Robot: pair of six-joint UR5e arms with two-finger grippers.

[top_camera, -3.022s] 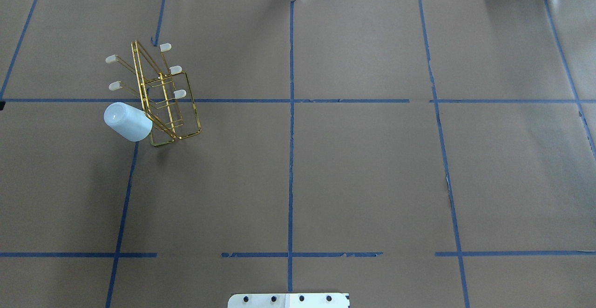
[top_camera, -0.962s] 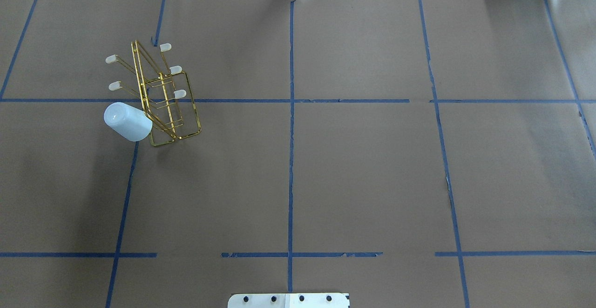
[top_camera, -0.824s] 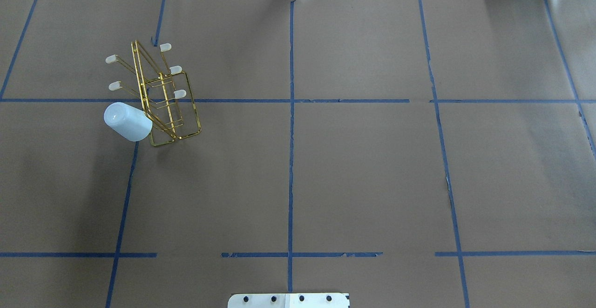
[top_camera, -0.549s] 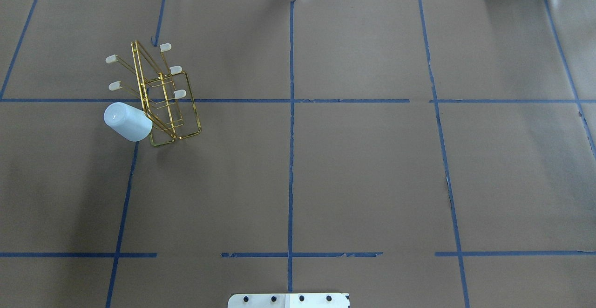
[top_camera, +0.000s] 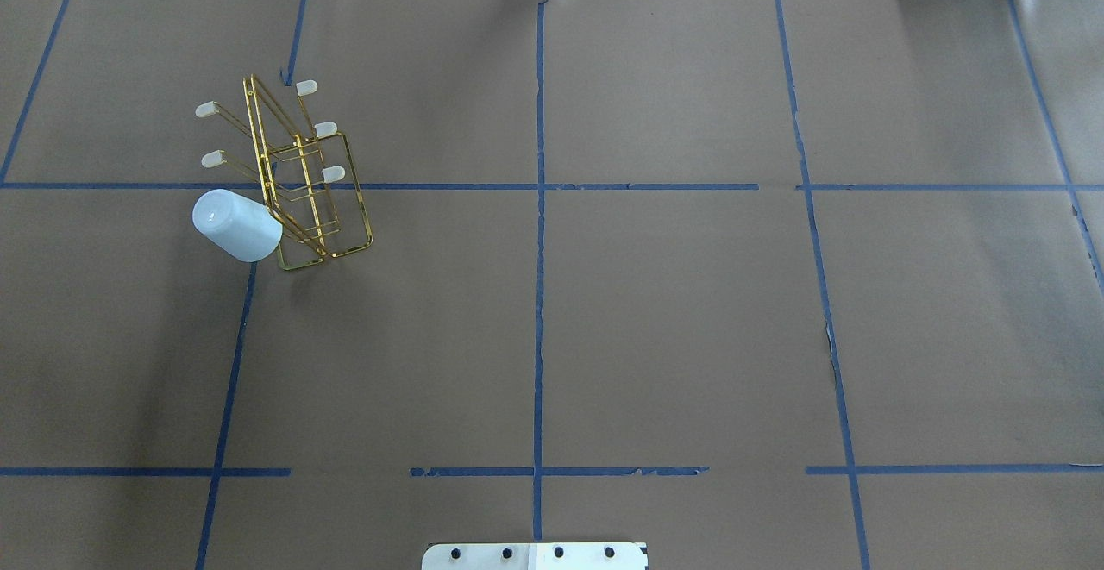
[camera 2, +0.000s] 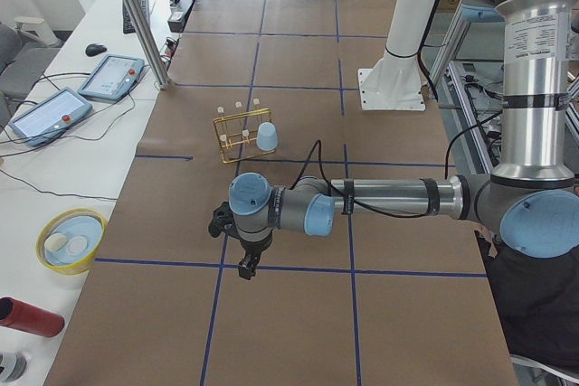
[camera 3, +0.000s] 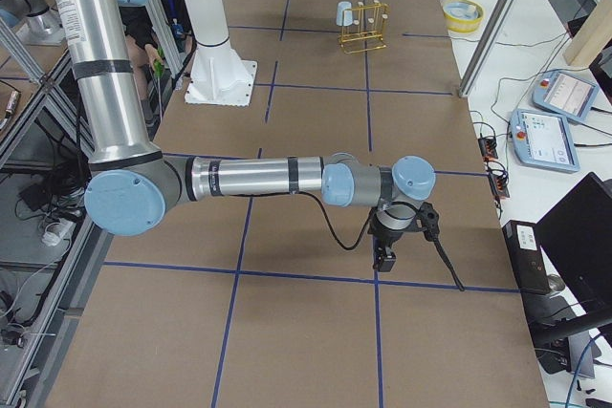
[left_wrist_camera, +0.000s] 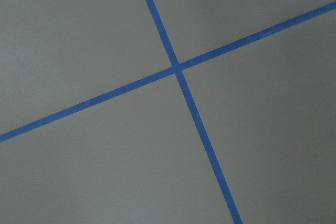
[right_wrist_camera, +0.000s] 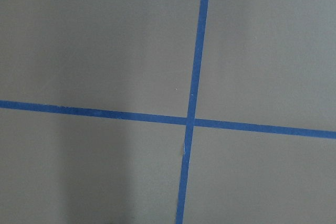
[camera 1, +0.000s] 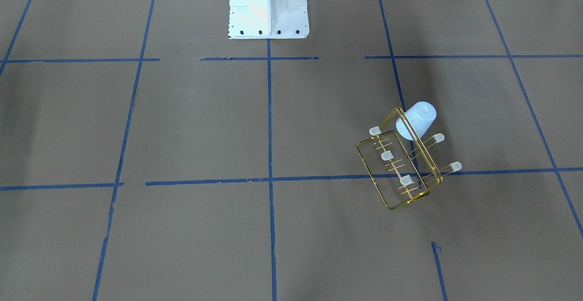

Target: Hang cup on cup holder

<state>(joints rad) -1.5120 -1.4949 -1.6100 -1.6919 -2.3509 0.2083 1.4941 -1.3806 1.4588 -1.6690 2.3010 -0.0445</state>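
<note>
You've got the cup [top_camera: 235,225] on the cup holder [top_camera: 304,180]. It's bottom-up, tilted outward, up against the gold frame at the robot-near end of the rack's left side. Five white prong caps [top_camera: 205,109] show bare. The rack stands on the table [top_camera: 673,311] in the robot's left half, straddling a blue tape line [top_camera: 448,186]. Left gripper [camera 2: 246,265] points down over a tape crossing, well apart from the rack. Right gripper [camera 3: 385,257] has the same posture toward the table's opposite end. Both show in side views only, so I can't tell you whether they're open or closed. Wrist cams give you only brown paper and tape crossings.
</note>
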